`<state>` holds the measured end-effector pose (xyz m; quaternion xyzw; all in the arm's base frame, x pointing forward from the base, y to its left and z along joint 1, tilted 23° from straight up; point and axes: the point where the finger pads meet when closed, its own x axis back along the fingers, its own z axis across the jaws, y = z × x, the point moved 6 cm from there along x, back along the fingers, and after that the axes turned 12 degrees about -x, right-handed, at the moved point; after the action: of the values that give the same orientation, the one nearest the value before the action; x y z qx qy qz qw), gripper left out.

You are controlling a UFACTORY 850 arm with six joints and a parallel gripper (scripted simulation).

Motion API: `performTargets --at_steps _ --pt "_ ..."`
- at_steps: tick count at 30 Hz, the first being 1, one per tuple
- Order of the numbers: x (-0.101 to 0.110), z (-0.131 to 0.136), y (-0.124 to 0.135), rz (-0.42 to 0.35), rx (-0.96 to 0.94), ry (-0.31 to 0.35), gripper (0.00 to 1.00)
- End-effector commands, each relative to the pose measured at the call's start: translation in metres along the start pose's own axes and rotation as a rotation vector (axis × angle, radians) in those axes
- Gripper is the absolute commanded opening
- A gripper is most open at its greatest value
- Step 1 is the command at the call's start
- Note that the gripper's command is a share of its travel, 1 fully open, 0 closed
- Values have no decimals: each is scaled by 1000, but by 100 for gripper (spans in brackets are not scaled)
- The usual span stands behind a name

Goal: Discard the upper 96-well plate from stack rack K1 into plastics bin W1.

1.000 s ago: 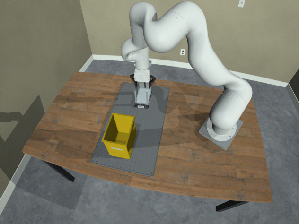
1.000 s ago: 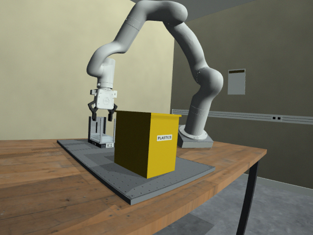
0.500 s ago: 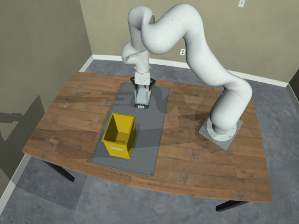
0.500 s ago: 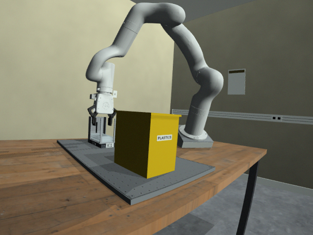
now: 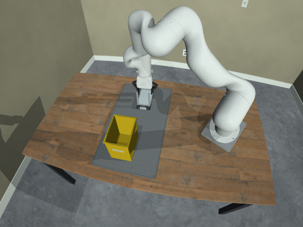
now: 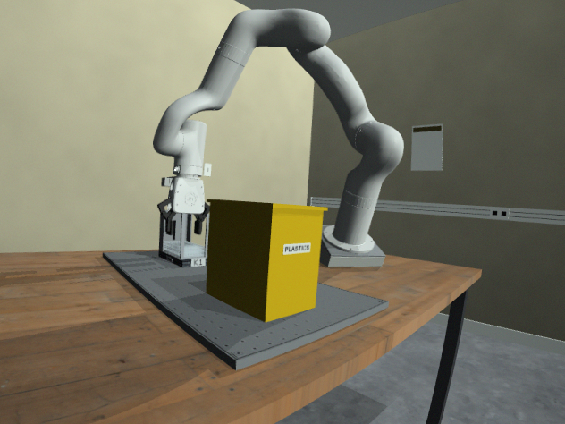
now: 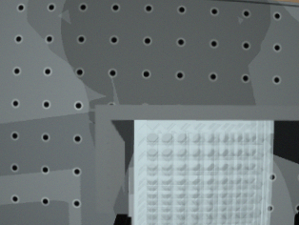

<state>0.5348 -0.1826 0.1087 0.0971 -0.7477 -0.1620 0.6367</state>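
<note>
The stack rack K1 [image 5: 144, 107] [image 6: 198, 262] stands on the far part of the grey perforated baseplate [image 5: 146, 156] [image 6: 282, 333] [image 7: 48, 57]. Its top bar [image 7: 190, 112] shows in the wrist view. The upper 96-well plate [image 5: 144, 98] [image 7: 205, 167], pale and translucent, lies in the rack; the lower plate is hidden under it. My gripper [image 5: 145, 90] [image 6: 184, 230] is open and points straight down, its fingers between the rack posts a little above the plates [image 6: 182, 250]. It holds nothing. The yellow plastics bin W1 [image 5: 119, 151] [image 6: 291, 269] stands upright in front of the rack, open at the top and apparently empty.
The arm's base [image 5: 224, 136] [image 6: 351, 258] is bolted to the wooden table [image 5: 207, 171] [image 6: 68, 319] to the right of the baseplate. The bin stands close to the rack on the near side. Walls stand behind and to the left.
</note>
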Motion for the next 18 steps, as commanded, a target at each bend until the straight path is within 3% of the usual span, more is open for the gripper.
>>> performTargets --at_steps 1,18 --pt "-1 -1 0 1 0 -2 100" --pt "-12 -1 0 1 0 -2 100"
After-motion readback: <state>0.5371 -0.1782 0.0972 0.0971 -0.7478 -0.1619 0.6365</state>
